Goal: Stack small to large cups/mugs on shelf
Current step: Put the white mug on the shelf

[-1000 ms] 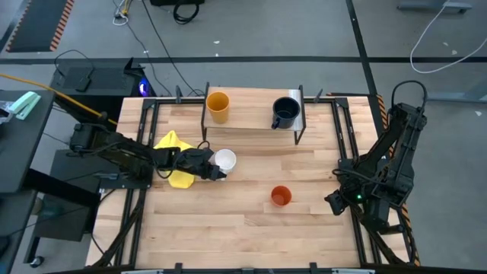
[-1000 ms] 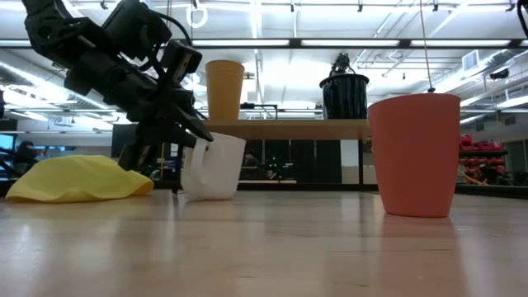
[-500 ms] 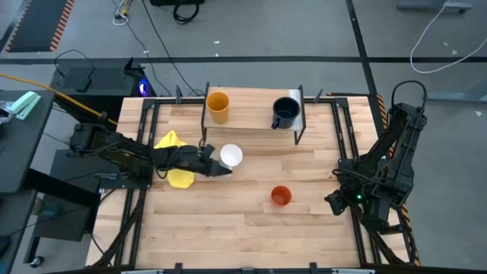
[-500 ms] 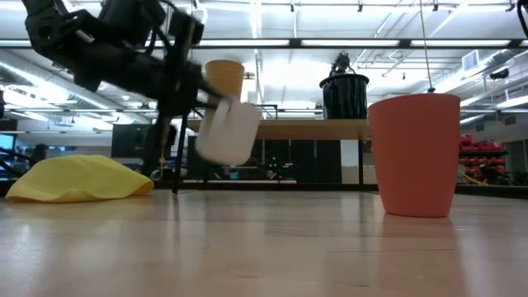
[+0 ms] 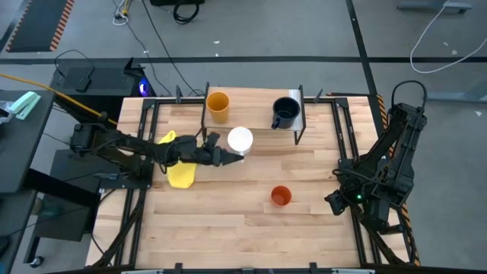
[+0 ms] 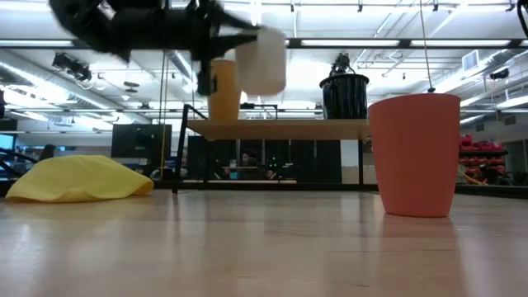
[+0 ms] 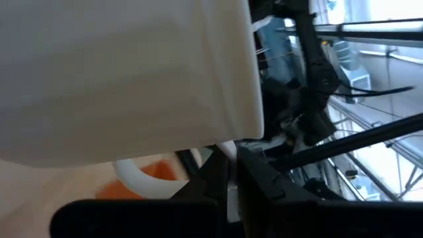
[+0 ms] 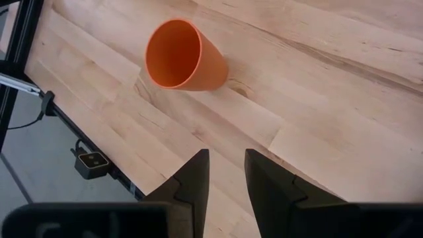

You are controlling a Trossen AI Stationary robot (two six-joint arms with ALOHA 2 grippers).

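From above, the left pincer (image 5: 225,156) is clamped on the white mug (image 5: 240,139) and has it up in the air just in front of the shelf (image 5: 251,118), between the yellow-orange cup (image 5: 218,105) and the dark mug (image 5: 285,112) sitting on it. The orange-red cup (image 5: 281,195) is out on the table (image 5: 228,228), and the yellow cloth (image 5: 179,169) lies under the left arm. The right pincer (image 5: 335,201) is parked at the table's right edge. Low down, the white mug hangs above shelf height. The left wrist cam has the mug filling its upper left. The right wrist cam shows the right pincer's fingers (image 8: 195,173) a bit apart, holding nothing.
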